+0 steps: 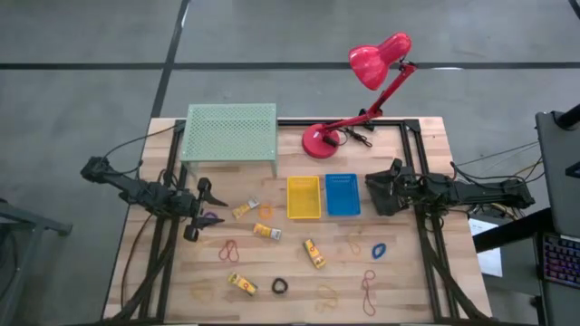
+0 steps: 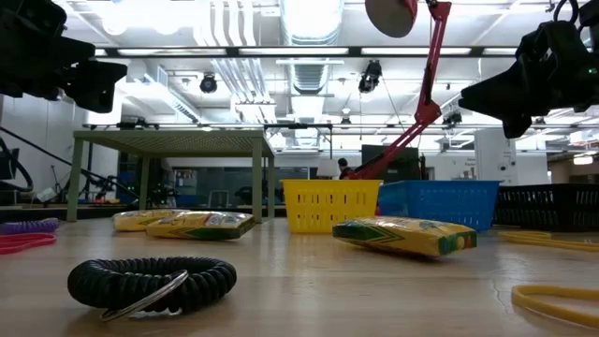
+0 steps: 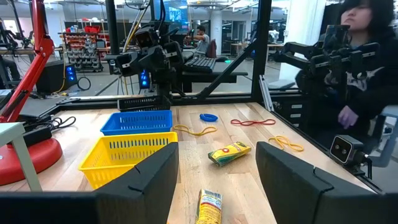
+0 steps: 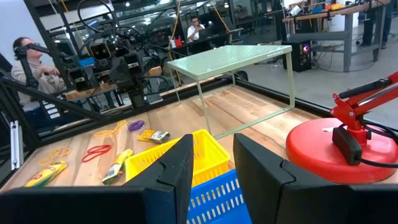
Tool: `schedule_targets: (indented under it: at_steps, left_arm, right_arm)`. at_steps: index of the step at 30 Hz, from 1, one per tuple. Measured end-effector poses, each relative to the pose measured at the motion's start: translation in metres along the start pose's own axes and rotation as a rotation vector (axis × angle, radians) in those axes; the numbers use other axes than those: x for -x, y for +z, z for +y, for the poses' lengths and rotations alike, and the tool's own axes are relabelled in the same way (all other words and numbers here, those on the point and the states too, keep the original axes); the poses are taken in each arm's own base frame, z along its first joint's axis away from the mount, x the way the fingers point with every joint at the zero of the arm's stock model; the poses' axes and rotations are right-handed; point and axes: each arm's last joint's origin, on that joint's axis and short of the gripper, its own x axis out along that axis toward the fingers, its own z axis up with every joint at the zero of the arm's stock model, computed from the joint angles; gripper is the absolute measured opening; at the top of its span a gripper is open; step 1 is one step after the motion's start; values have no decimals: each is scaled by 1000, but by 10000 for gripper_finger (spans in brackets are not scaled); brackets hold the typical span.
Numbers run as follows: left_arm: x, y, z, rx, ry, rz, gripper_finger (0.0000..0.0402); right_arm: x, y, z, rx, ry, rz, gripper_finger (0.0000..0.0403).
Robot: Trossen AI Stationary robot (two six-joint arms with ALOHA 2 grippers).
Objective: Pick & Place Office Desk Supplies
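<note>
The office desk supplies lie scattered flat on the wooden table: yellow packets (image 1: 266, 232) (image 1: 314, 253), a black coil ring (image 1: 279, 286) (image 2: 150, 281), a blue ring (image 1: 379, 250), a purple ring (image 1: 210, 218), and red (image 1: 230, 251) and orange (image 1: 326, 296) rubber bands. My left gripper (image 1: 205, 210) (image 3: 217, 149) hovers open at the table's left, level, above the purple ring, holding nothing. At the right, my right gripper (image 1: 370, 193) (image 4: 212, 140) hovers open beside the blue basket (image 1: 343, 195), also holding nothing.
A yellow basket (image 1: 304, 197) stands next to the blue one at mid table. A pale green mesh shelf (image 1: 230, 134) stands at the far left, and a red desk lamp (image 1: 323, 139) with its cord at the far middle. A person (image 3: 357, 68) sits beyond the right edge.
</note>
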Motion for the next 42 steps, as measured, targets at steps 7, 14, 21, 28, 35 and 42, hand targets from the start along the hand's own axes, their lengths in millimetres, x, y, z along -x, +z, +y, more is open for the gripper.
schedule_targets:
  at_steps: [7, 14, 21, 28, 35, 42]
  left_arm:
    - [0, 0, 0, 0, 0, 0, 219]
    - [0, 0, 0, 0, 0, 0, 219]
    - [0, 0, 0, 0, 0, 0, 219]
    - [0, 0, 0, 0, 0, 0, 219]
    - [0, 0, 0, 0, 0, 1, 219]
    - [0, 0, 0, 0, 0, 0, 219]
  right_arm:
    - [0, 0, 0, 0, 0, 1, 111]
    - [0, 0, 0, -4, 0, 1, 111]
    - [0, 0, 0, -111, 2, -3, 111]
    - [0, 6, 2, -188, 44, -55, 111]
    - [3, 18, 11, -205, 276, -115, 111]
    - [8, 28, 19, -104, 507, -194, 111]
